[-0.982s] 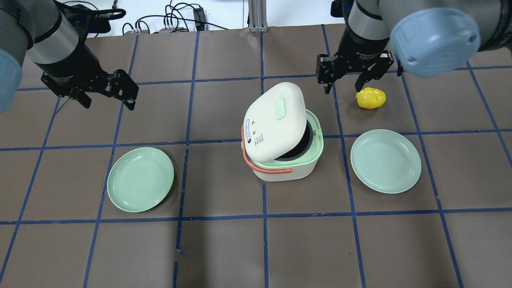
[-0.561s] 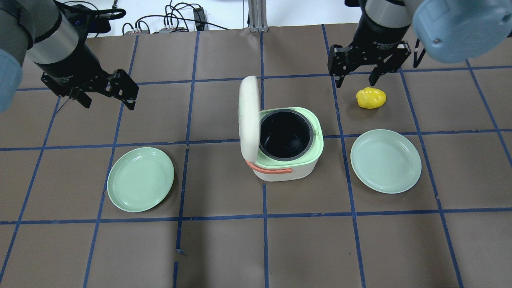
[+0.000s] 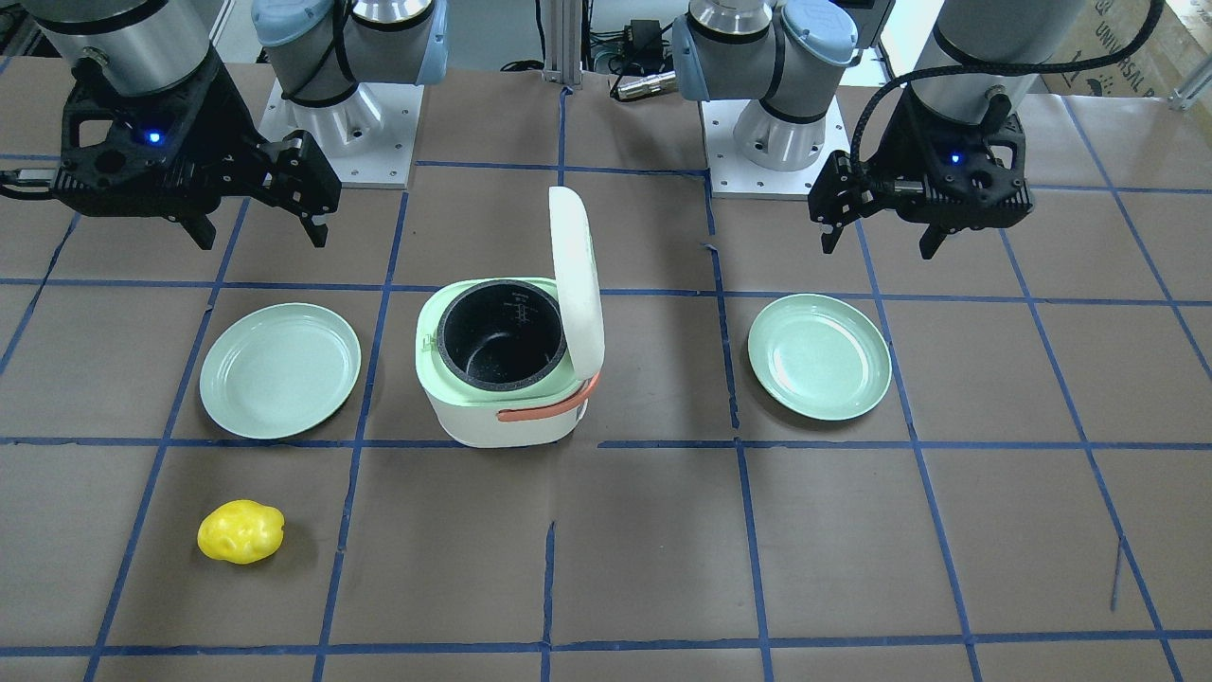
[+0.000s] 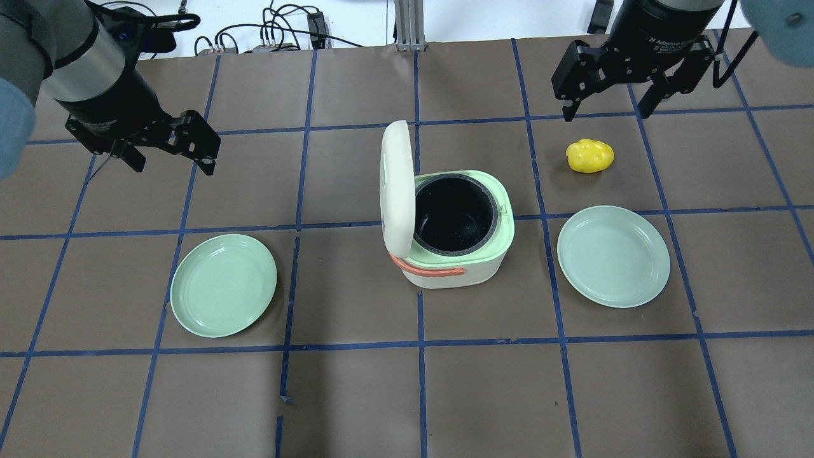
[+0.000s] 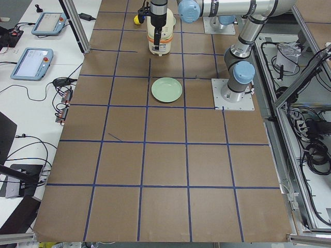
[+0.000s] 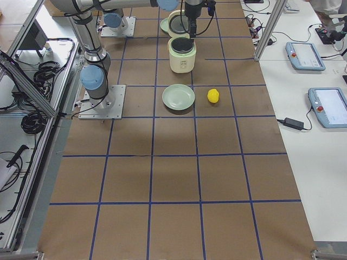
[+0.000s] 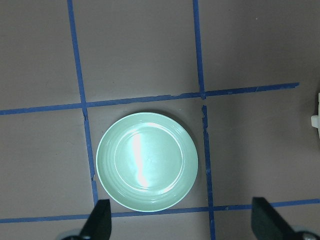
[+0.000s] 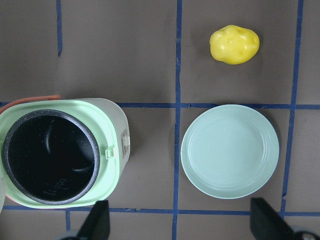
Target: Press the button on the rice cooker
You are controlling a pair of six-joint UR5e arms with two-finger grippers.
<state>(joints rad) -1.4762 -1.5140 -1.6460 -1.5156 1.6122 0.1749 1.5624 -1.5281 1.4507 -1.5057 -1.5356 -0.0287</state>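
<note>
The white rice cooker (image 4: 483,270) with a green rim and orange handle stands mid-table. Its lid (image 4: 395,184) stands upright, open, and the black inner pot (image 4: 455,213) is empty. It also shows in the front view (image 3: 473,421) and the right wrist view (image 8: 112,175), where a small latch tab (image 8: 114,152) sits on the rim. My right gripper (image 4: 605,109) is open and empty, high beyond the cooker's far right. My left gripper (image 4: 172,166) is open and empty, far to the cooker's left.
A yellow potato-like object (image 4: 590,156) lies below the right gripper. One green plate (image 4: 613,256) lies right of the cooker, another (image 4: 223,284) to its left, under the left wrist view (image 7: 147,161). Cables run along the far table edge.
The cooker lid swung from tilted over the pot to fully upright. My right gripper drew back, away from the cooker and to the right. The left arm stayed still.
</note>
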